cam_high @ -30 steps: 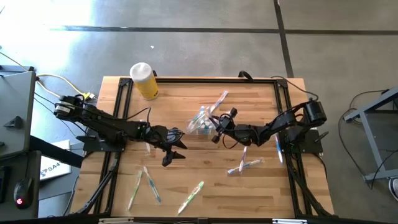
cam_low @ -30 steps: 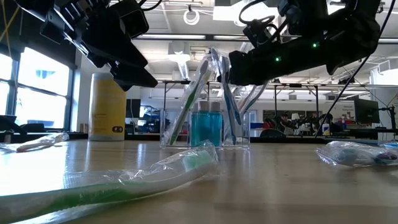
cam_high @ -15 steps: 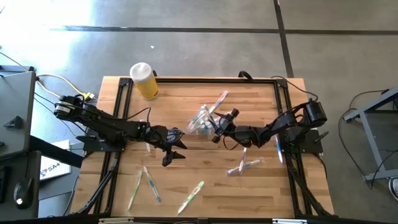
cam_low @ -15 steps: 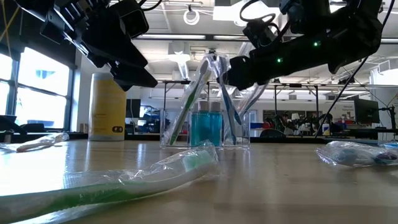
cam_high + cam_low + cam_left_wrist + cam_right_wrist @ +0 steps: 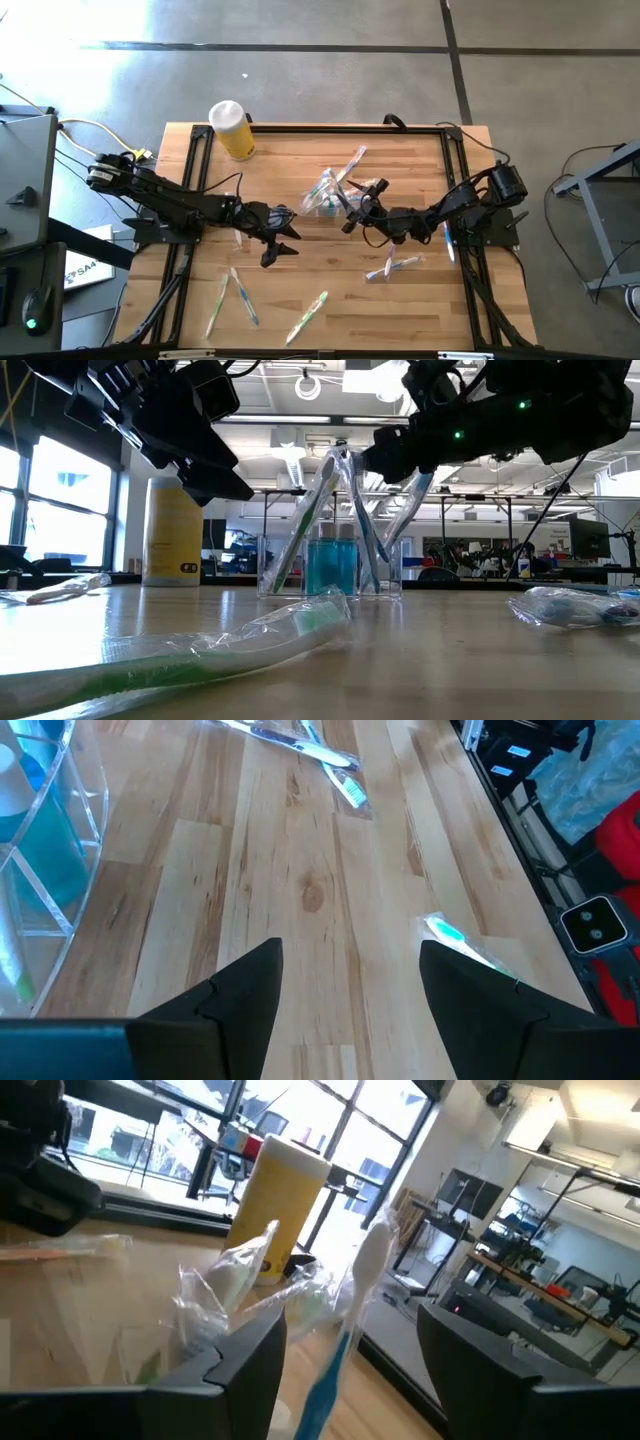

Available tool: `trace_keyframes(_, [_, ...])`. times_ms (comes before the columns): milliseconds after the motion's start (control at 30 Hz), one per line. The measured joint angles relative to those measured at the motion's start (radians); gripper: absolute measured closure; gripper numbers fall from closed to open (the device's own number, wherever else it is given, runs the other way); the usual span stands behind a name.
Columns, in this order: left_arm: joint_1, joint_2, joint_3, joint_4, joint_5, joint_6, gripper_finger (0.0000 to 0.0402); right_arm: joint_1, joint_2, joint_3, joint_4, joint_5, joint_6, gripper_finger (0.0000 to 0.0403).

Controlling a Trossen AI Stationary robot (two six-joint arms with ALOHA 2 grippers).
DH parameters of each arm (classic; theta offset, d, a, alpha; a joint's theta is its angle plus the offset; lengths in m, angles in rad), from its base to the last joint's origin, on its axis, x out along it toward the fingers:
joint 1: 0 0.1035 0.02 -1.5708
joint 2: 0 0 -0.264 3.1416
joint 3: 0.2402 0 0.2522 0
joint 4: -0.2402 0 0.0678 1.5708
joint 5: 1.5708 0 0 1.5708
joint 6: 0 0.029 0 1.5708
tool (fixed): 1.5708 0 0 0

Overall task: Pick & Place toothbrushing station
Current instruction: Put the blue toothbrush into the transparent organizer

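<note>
The clear container (image 5: pixel 322 197) stands at the table's middle with several wrapped toothbrushes (image 5: pixel 318 510) leaning in it and teal-ended tubes (image 5: pixel 331 565) at its bottom. My right gripper (image 5: pixel 358 206) is open just right of it, pointing level. In the right wrist view its fingers stand on either side of a blue-handled wrapped toothbrush (image 5: pixel 348 1315) that leans in the container, without touching it. My left gripper (image 5: pixel 281 237) hangs open above bare wood, left of and nearer than the container (image 5: pixel 40 850).
A yellow bottle (image 5: pixel 232 130) with a white cap stands at the far left. Loose wrapped toothbrushes lie at the near left (image 5: pixel 232 295), near middle (image 5: pixel 307 316) and right. A black frame (image 5: pixel 190 170) edges the table.
My right gripper has drawn back a little from the container toward the table's right edge, has risen slightly and has rolled about its own axis. The toothbrushes stay leaning in the container.
</note>
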Motion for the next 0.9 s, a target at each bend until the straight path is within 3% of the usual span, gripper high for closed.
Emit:
trace_keyframes(500, [0.0,-0.013,0.018,0.103,-0.081,0.057,0.0169,0.048,-0.101,0.0,0.048,-0.025,-0.05,0.0188])
trace_keyframes(633, [0.0,-0.037,0.075,0.114,-0.181,0.156,0.0169,0.104,-0.166,0.001,0.047,-0.037,-0.05,0.0188])
trace_keyframes(833, [0.025,-0.063,0.187,0.1,-0.48,0.379,0.0169,0.227,-0.222,0.001,0.042,-0.06,-0.05,0.0188])
trace_keyframes(900, [0.072,-0.064,0.222,0.087,-0.481,0.402,0.0169,0.262,-0.222,0.001,0.041,-0.063,-0.05,0.0188])
